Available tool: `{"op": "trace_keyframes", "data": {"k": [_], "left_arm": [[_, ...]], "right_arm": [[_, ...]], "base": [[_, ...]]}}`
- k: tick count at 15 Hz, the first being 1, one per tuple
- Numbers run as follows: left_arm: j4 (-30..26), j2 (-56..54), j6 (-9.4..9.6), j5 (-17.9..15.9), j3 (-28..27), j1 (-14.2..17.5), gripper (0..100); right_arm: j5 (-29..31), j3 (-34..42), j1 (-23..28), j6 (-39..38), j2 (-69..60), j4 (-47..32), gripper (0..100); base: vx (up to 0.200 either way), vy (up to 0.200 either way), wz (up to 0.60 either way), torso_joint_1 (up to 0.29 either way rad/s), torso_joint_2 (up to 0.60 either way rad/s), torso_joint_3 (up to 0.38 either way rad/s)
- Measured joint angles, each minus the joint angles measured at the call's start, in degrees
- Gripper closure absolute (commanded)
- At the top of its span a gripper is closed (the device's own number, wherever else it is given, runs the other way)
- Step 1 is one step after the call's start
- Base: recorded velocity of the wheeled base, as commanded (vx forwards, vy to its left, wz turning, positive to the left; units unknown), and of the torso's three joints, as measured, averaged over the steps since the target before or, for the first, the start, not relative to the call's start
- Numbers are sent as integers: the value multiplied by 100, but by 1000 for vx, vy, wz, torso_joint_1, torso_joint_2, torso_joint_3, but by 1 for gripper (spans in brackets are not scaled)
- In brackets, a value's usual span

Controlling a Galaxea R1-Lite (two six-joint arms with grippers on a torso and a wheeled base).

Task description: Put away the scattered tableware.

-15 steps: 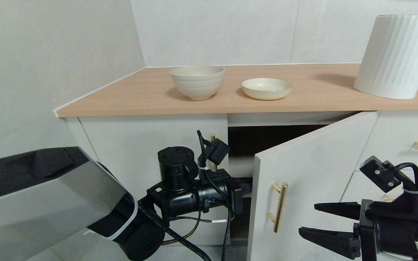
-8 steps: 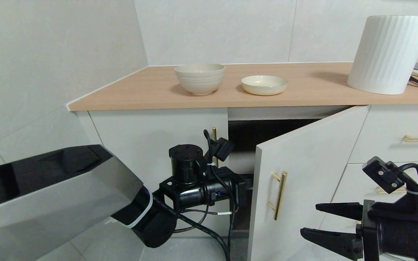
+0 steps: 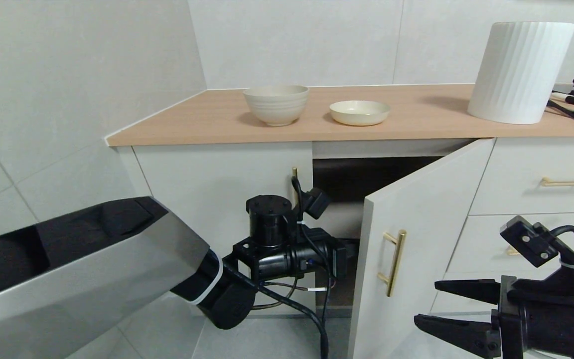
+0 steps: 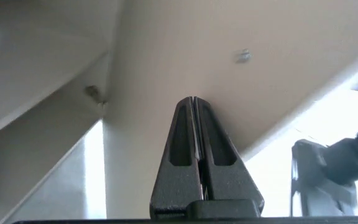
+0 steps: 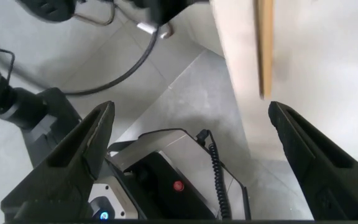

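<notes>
A beige ribbed bowl (image 3: pixel 276 103) and a shallow cream dish (image 3: pixel 359 112) stand side by side on the wooden countertop (image 3: pixel 197 124). Below them a white cabinet door (image 3: pixel 416 234) with a gold handle (image 3: pixel 394 262) stands ajar. My left gripper (image 3: pixel 353 245) is low at the dark gap behind the door's free edge. In the left wrist view it (image 4: pixel 193 106) is shut, empty, and close to a pale panel. My right gripper (image 3: pixel 454 309) hangs open and empty in front of the door, below the handle (image 5: pixel 265 46).
A tall white ribbed container (image 3: pixel 521 72) stands on the counter at the right, with some utensils (image 3: pixel 573 102) beyond it. Drawers with gold handles (image 3: pixel 571 181) are to the right of the open door. A tiled wall (image 3: pixel 68 89) closes the left side; tiled floor (image 5: pixel 185 106) lies below.
The whole head view has shifted: the camera has pulled back, so the counter looks smaller and higher. Both arms keep their places at the cabinet door.
</notes>
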State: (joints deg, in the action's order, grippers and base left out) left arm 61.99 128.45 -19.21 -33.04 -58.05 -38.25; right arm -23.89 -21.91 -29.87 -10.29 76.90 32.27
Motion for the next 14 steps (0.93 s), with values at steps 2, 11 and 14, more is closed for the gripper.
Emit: {"op": "trace_keyframes", "data": {"k": [2,11,14], "left_arm": [[-2,68,-2,112,-85,-17,100],[-161,-188,0,316,0,-841,100],[-422,-196,2,293,-143,-1270,100]], "right_arm": [[-7,11,-15,2,-27,2,0],[-33,96,-714,2,-653,-68,0],[-29,132,-1265,2,-1058,-327,0]], "base": [[0,0,0,0,0,0],[0,0,0,0,0,0],[0,0,0,0,0,0]]}}
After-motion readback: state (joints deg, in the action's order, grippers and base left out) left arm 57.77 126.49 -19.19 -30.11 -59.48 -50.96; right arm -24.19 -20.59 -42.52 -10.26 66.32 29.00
